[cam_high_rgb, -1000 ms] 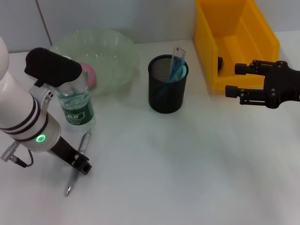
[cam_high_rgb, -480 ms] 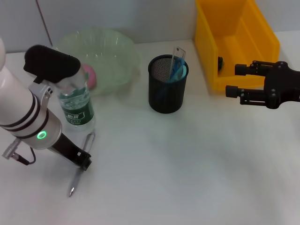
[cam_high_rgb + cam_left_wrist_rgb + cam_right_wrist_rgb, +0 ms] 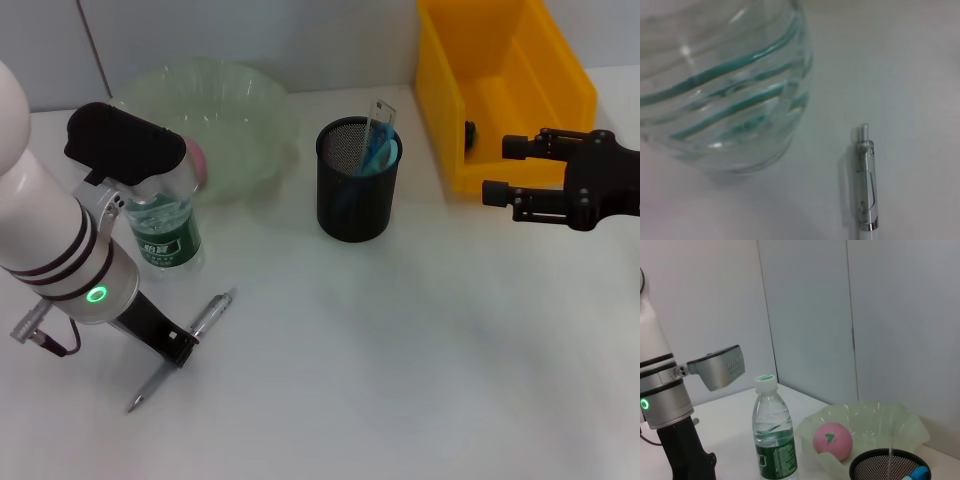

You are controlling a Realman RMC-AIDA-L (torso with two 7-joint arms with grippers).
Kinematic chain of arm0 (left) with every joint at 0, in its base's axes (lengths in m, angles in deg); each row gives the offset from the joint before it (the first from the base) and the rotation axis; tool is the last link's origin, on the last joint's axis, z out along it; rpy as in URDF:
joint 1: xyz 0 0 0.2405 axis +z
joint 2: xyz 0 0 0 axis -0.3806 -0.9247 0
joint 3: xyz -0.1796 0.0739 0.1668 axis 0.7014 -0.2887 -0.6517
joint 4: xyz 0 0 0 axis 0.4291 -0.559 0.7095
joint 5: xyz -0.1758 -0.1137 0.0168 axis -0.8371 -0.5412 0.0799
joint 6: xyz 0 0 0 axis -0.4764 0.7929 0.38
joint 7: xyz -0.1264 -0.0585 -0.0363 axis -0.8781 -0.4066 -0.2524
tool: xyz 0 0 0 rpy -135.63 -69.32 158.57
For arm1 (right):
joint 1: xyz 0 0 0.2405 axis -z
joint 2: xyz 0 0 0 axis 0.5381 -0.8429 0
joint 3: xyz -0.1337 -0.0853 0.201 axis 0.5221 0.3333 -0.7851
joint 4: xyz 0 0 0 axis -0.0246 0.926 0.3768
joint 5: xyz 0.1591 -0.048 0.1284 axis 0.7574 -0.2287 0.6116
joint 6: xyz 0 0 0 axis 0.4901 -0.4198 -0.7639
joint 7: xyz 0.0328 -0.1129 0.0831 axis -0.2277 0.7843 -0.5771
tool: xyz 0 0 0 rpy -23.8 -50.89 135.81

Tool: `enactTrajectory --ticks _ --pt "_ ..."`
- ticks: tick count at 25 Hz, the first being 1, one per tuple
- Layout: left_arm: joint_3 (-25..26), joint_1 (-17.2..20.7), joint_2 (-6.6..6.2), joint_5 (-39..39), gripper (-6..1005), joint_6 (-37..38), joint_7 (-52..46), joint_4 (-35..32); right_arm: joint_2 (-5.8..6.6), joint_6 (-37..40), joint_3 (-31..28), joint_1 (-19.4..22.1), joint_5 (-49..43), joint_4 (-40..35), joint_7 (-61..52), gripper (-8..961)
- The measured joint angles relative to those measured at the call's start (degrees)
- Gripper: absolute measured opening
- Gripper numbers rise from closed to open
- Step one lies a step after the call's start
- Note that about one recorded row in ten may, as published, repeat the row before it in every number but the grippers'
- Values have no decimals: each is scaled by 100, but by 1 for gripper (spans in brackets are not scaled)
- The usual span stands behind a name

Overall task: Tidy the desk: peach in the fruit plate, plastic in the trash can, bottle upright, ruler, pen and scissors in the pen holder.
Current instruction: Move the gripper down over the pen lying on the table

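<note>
The pen (image 3: 180, 349) lay flat near the table's (image 3: 400, 380) front left corner, aslant, with the left gripper (image 3: 176, 349) down on it; whether its jaws had closed I could not tell. Just behind stood the bottle (image 3: 163, 226), upright, before the fruit plate (image 3: 240, 120) holding the peach (image 3: 832, 440). The right gripper (image 3: 493, 170) hovered open by the yellow bin (image 3: 500, 90), beside the pen holder (image 3: 357, 180).

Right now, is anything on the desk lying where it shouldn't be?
Yes. The clear silver pen lies flat on the white desk, partly under the left gripper, instead of standing in the black mesh pen holder. The clear water bottle with the green label stands upright, and the pink peach sits in the pale green fruit plate.
</note>
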Motion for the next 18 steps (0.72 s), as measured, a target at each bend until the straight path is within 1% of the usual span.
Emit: enactTrajectory --ticks 2,6,10,16,18 --pt "-18 -4 2 18 116 24 -2 -28 0 -5 0 9 3 0 0 725" --pt "-65 -6 2 35 115 43 1 -57 0 -15 0 26 25 0 0 725" --pt "-71 25 1 26 115 54 -3 -296 0 -46 -20 39 102 2 0 725" --pt "-47 53 1 6 114 72 -1 -464 7 -312 8 114 422 155 0 725" --pt "-46 68 1 3 97 94 0 -517 7 -335 10 117 438 161 1 725"
